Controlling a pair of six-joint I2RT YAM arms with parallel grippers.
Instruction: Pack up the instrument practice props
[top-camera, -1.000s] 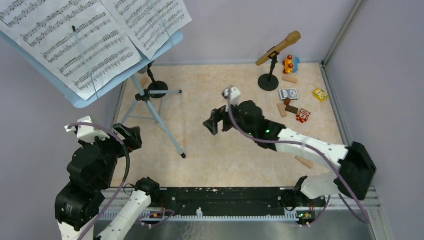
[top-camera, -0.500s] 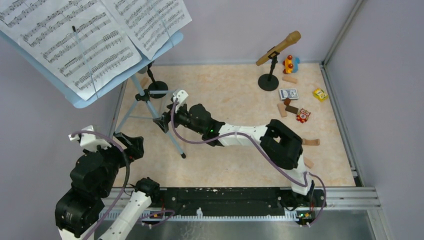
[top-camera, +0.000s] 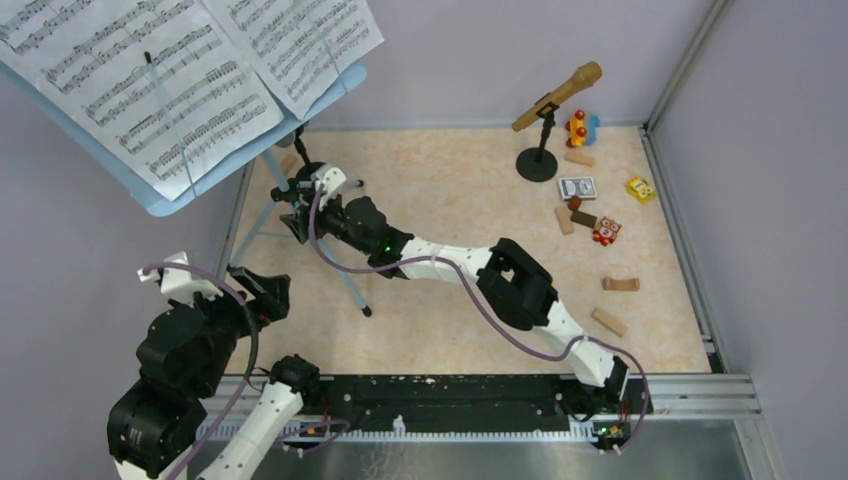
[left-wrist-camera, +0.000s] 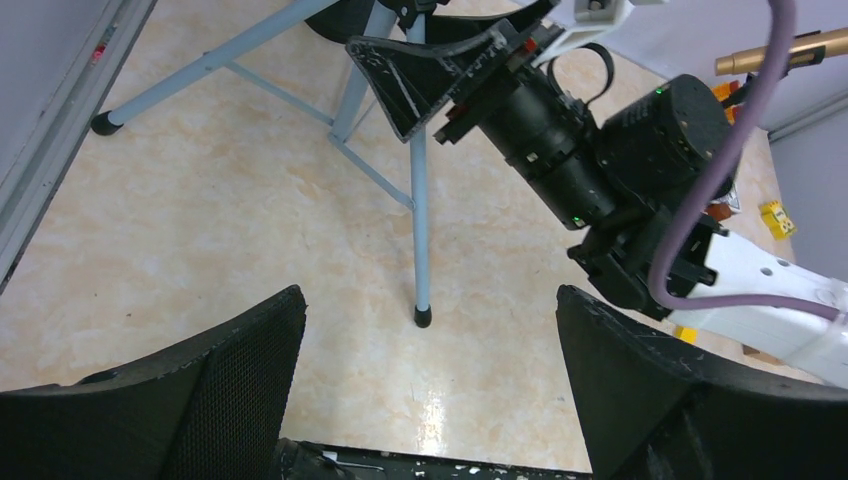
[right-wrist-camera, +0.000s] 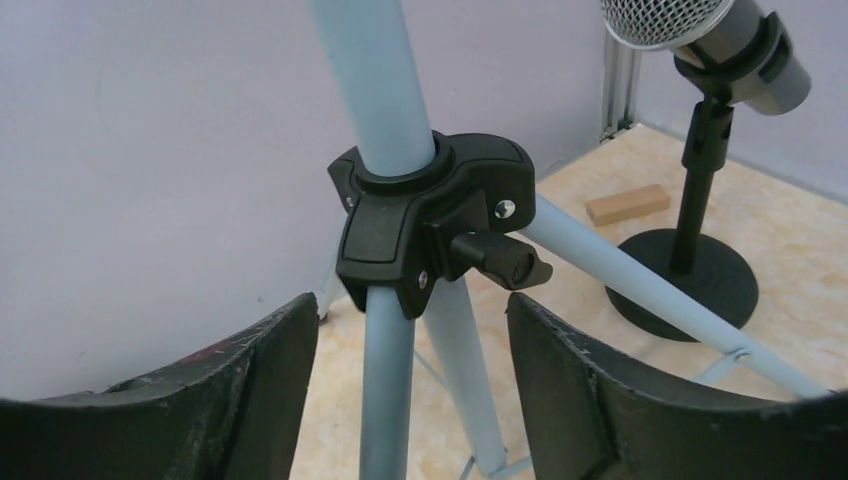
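Note:
The light blue music desk (top-camera: 180, 190) holds white music sheets (top-camera: 150, 90) at the top left, on a light blue tripod (top-camera: 330, 250). My right gripper (top-camera: 291, 214) is open, and its jaws straddle a tripod leg (right-wrist-camera: 388, 400) just below the black hub (right-wrist-camera: 400, 230) without touching it. My left gripper (top-camera: 262, 292) is open and empty, near the tripod foot (left-wrist-camera: 423, 317). A gold microphone (top-camera: 560, 92) sits in a black round-based holder (top-camera: 537, 163) at the back right. A second microphone (right-wrist-camera: 700, 30) stands in a black holder (right-wrist-camera: 690, 280) behind the tripod.
A playing-card box (top-camera: 577, 187), colourful toys (top-camera: 580, 128), a yellow toy (top-camera: 640, 189) and wooden blocks (top-camera: 620, 284) lie at the right. Walls close the left, back and right sides. The tripod legs spread over the table's left part.
My right arm has swept left from the table's middle to the tripod, and its open jaws now straddle a leg under the hub. The left gripper has barely moved.

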